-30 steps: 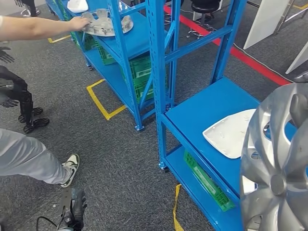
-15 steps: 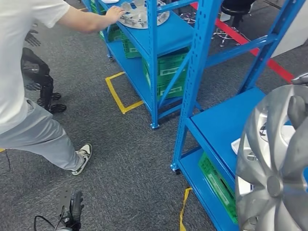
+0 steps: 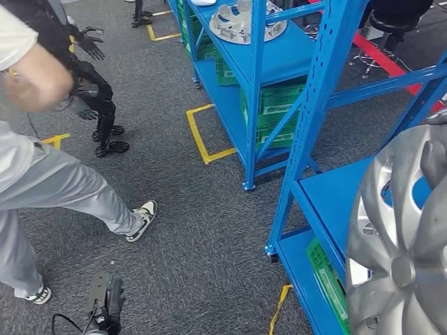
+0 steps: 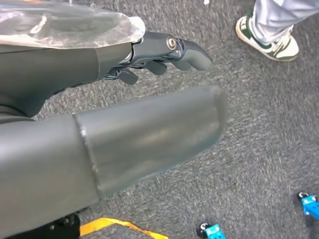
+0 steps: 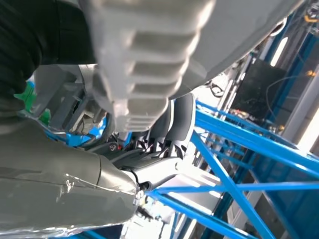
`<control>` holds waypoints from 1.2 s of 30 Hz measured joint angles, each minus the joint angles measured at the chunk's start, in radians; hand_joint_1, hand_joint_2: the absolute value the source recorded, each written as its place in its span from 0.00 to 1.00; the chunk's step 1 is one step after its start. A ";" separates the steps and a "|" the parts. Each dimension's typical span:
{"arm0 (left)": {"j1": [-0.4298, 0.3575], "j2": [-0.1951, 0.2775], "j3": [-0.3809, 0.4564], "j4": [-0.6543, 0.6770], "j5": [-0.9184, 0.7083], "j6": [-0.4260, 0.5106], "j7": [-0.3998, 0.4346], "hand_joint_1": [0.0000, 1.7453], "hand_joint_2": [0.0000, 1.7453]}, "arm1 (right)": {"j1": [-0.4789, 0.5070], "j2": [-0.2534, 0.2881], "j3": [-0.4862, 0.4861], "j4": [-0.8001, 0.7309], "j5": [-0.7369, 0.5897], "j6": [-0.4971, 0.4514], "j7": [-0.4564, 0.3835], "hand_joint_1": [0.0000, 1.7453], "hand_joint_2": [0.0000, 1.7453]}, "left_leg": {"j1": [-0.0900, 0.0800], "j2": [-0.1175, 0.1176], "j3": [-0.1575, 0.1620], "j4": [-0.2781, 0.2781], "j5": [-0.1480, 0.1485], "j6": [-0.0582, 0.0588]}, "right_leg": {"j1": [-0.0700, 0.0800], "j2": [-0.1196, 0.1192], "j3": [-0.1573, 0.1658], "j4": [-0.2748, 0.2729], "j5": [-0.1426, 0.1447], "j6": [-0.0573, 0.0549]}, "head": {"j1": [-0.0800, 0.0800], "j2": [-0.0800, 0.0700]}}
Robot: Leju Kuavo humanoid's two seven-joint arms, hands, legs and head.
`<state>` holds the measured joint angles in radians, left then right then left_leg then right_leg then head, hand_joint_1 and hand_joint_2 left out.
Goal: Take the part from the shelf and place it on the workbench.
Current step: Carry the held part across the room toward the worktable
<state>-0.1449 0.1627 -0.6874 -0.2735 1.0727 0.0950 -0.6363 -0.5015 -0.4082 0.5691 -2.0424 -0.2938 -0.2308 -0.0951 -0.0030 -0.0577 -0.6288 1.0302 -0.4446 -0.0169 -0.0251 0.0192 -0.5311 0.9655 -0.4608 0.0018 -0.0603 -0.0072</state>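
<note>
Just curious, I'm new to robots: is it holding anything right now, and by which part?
Yes: its right hand holds a silver wheel cover near the upper rim. The left hand holds nothing.

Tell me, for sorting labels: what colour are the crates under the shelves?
Green crates, clearest in the head view.

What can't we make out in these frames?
- Silver plastic hubcap: the head view's right and bottom edges cut it off; a dark finger over its rim partly shows.
- Right hand: in the right wrist view the grey ribbed cover hides most of its fingers, so the grip is unclear.
- Round grey part on the far blue metal shelf: too small for detail.
- Person: cut off by the left edge, arm blurred.
</note>
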 joint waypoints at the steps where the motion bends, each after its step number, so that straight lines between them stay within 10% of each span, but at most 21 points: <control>1: 0.000 -0.001 0.000 0.000 0.001 -0.002 0.000 0.00 0.00 | 0.000 0.000 0.000 0.000 0.000 0.000 0.000 1.00 1.00 | 0.001 0.027 -0.030 0.062 -0.029 -0.005 | 0.002 -0.010 0.002 -0.002 0.000 -0.002 | -0.004 0.000; 3: -0.001 -0.002 0.000 0.000 0.002 -0.007 0.000 0.00 0.00 | 0.000 0.000 0.000 0.000 0.000 0.000 0.000 1.00 1.00 | 0.007 0.046 -0.104 0.197 -0.079 -0.014 | 0.004 -0.032 0.003 -0.002 -0.002 -0.005 | -0.009 0.000; 5: 0.001 -0.004 0.000 0.000 0.003 -0.011 0.000 0.00 0.00 | 0.001 0.000 0.000 0.000 0.001 0.000 0.001 1.00 1.00 | 0.011 0.050 -0.122 0.216 -0.063 -0.016 | 0.005 -0.054 0.004 -0.002 -0.006 -0.006 | -0.011 0.000; 9: -0.001 -0.002 0.000 0.000 0.003 -0.014 0.000 0.00 0.00 | 0.000 0.000 0.000 -0.001 0.001 0.000 0.002 1.00 1.00 | 0.003 0.095 0.003 -0.035 0.049 -0.002 | 0.011 -0.086 0.015 -0.001 -0.017 0.004 | -0.015 0.000; 13: 0.000 0.001 0.000 0.000 0.003 -0.020 0.001 0.00 0.00 | -0.001 0.000 -0.001 -0.002 0.002 0.002 0.003 1.00 1.00 | -0.005 0.081 0.022 -0.077 0.053 0.022 | 0.012 -0.101 0.021 0.000 -0.032 0.023 | -0.008 0.000; 19: -0.001 0.003 0.000 0.000 0.003 -0.024 0.002 0.00 0.00 | 0.005 0.001 -0.001 -0.003 0.002 0.003 0.004 1.00 1.00 | -0.003 0.029 0.036 -0.085 0.052 0.047 | 0.008 -0.021 -0.131 0.312 -0.162 0.029 | 0.005 0.000; 24: -0.001 -0.001 0.000 0.000 0.003 -0.026 0.002 0.00 0.00 | 0.006 0.001 -0.001 -0.003 0.002 0.004 0.004 1.00 1.00 | -0.004 -0.030 0.039 -0.069 0.043 0.037 | 0.002 0.031 -0.032 0.058 -0.010 0.021 | 0.008 0.000; 28: 0.004 0.001 0.000 0.000 0.002 -0.026 0.004 0.00 0.00 | 0.006 0.001 -0.001 -0.003 0.002 0.005 0.005 1.00 1.00 | 0.002 -0.063 0.020 -0.064 0.050 0.016 | 0.003 0.032 -0.010 0.015 -0.004 0.010 | 0.007 0.000; 34: 0.003 0.002 0.000 0.000 0.003 -0.030 0.008 0.00 0.00 | 0.003 0.001 -0.001 -0.003 0.002 0.011 0.004 1.00 1.00 | 0.008 0.044 -0.119 0.217 -0.076 -0.013 | 0.005 -0.038 -0.003 0.004 -0.001 -0.005 | -0.008 0.000; 36: 0.004 0.001 0.000 0.000 0.002 -0.030 0.010 0.00 0.00 | 0.003 0.001 -0.001 -0.003 0.002 0.012 0.004 1.00 1.00 | 0.012 0.052 -0.109 0.193 -0.047 -0.016 | 0.005 -0.059 -0.002 0.004 -0.002 -0.005 | -0.010 0.000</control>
<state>-0.1407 0.1633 -0.6870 -0.2735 1.0751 0.0648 -0.6260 -0.4987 -0.4070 0.5684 -2.0451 -0.2918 -0.2188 -0.0906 0.0088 -0.0052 -0.7375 1.2234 -0.4913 -0.0329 -0.0201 -0.0399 -0.5330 0.9690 -0.4633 -0.0029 -0.0701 -0.0072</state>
